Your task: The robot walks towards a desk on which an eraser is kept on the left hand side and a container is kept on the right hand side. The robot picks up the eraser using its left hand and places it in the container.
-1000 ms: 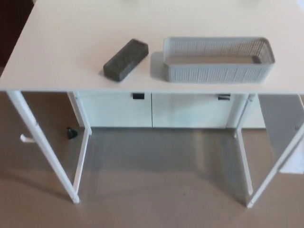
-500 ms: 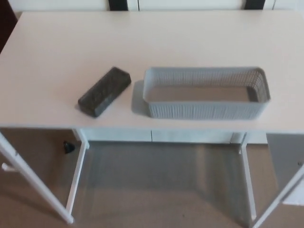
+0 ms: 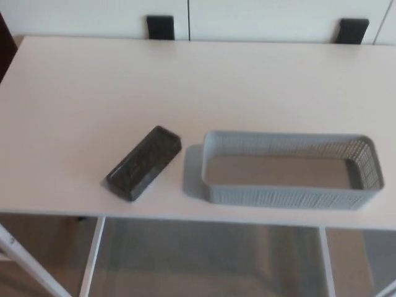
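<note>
Dark grey eraser [image 3: 143, 163] is just lying flat on the white counter [image 3: 93, 93], angled diagonally, near the front edge on the left side. Right beside it, not touching, sits the grey mesh container [image 3: 289, 197], long side facing the front edge, nothing in it as far as I can see. Neither robot hand shows, so can't tell what the fingers are doing. Two black handles [image 3: 160, 26] show on the white cabinets behind.
</note>
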